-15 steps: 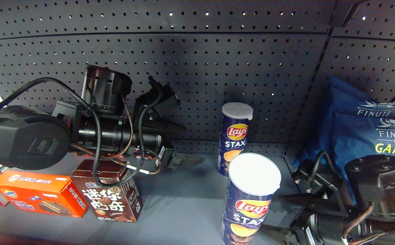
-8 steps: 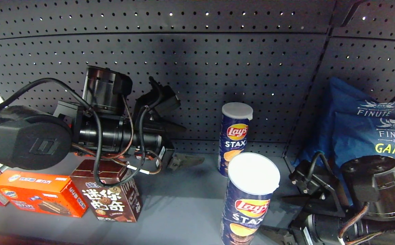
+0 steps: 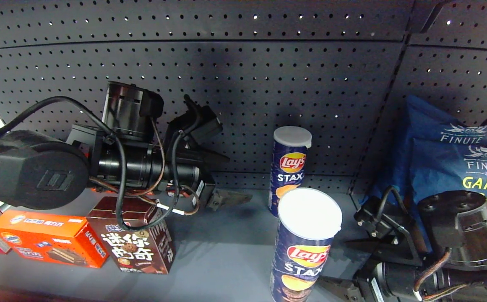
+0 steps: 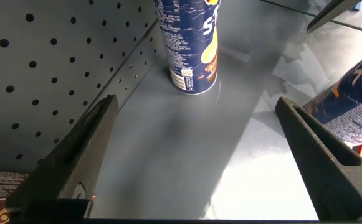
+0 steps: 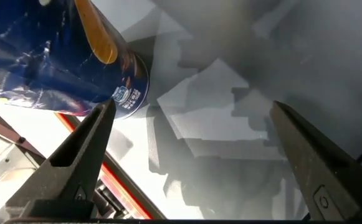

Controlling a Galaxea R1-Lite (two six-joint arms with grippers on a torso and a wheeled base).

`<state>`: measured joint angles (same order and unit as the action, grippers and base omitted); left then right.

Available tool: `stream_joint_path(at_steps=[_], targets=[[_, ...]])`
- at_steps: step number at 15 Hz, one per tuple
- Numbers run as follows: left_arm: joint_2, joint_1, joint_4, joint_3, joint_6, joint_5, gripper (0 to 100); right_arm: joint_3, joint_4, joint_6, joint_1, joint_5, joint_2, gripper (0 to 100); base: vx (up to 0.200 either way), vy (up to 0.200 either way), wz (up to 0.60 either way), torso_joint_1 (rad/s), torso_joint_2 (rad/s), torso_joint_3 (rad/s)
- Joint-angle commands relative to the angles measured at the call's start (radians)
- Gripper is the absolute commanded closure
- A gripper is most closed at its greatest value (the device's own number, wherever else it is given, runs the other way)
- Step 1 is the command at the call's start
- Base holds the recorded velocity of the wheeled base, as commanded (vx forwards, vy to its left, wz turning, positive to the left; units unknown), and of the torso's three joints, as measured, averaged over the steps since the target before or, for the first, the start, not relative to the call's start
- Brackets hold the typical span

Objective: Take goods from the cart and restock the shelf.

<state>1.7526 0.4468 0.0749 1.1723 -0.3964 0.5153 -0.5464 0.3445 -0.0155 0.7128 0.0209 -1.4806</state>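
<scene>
The front chip can (image 3: 306, 247) stands upright at the shelf's (image 3: 222, 256) front edge beside the right tool (image 5: 192, 107), spread wide and empty; light, stiff-walled, slick and tippy, it probably wants a gentle mid-body grip.

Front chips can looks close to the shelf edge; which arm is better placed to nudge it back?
Likely right: the right hand, open, sits beside the front can; the left hand is farther, nearer the rear can.

Dim shelf (image 3: 226, 251), overlapping angular shadows (perhaps several overhead lamps), bowed wide-angle edges
</scene>
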Motion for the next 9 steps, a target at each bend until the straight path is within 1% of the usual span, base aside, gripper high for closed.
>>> stream_joint_path(at_steps=[1, 7, 8, 9], targets=[[0.002, 0.0, 0.0, 0.0, 0.001, 0.0, 0, -0.003, 0.001, -0.001, 0.004, 0.001, -0.006, 0, 0.0, 0.0, 0.0, 0.0, 0.0, 0.0], [0.001, -0.002, 0.0, -0.003, 0.001, 0.0, 0, -0.003, 0.002, -0.001, -0.007, -0.001, -0.003, 0, 0.0, 0.0, 0.0, 0.0, 0.0, 0.0], [0.001, -0.002, 0.002, -0.01, 0.001, 0.0, 0, -0.027, 0.011, -0.001, -0.047, -0.001, -0.006, 0, 0.0, 0.0, 0.0, 0.0, 0.0, 0.0], [0.001, -0.002, 0.005, -0.013, 0.001, 0.0, 0, -0.046, 0.013, -0.001, -0.065, -0.001, -0.009, 0, 0.0, 0.0, 0.0, 0.0, 0.0, 0.0]])
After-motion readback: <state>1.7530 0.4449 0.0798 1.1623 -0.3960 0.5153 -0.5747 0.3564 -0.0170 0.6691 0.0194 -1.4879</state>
